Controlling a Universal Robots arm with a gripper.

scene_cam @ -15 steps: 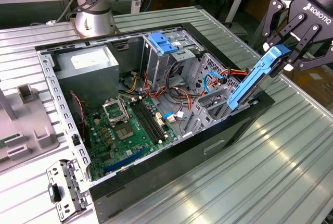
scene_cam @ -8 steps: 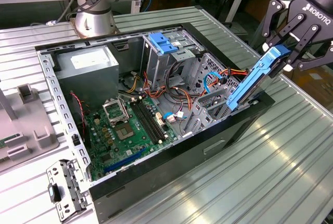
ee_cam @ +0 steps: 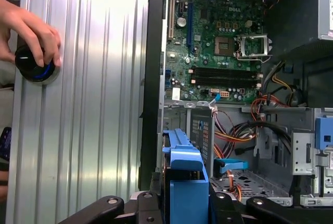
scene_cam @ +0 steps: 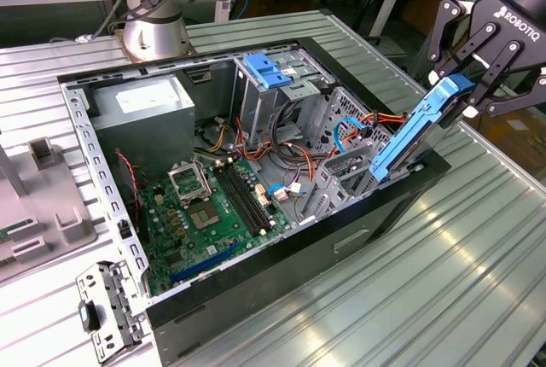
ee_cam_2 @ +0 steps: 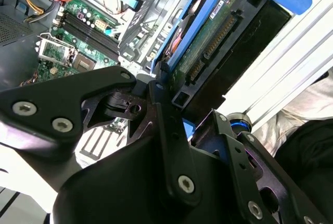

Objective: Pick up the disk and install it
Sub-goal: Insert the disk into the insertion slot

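While the black gripper had its fingers clamped on the upper end of the flat, blue-railed dark metal disk, tilted into the open black computer case at the exterior view's right, it looked rigid, kinda hefty and knock-sensitive, so best held by the rails.

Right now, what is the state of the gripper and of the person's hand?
The gripper: shut on the disk, held tilted over the case edge.
The hand: on a black knob.
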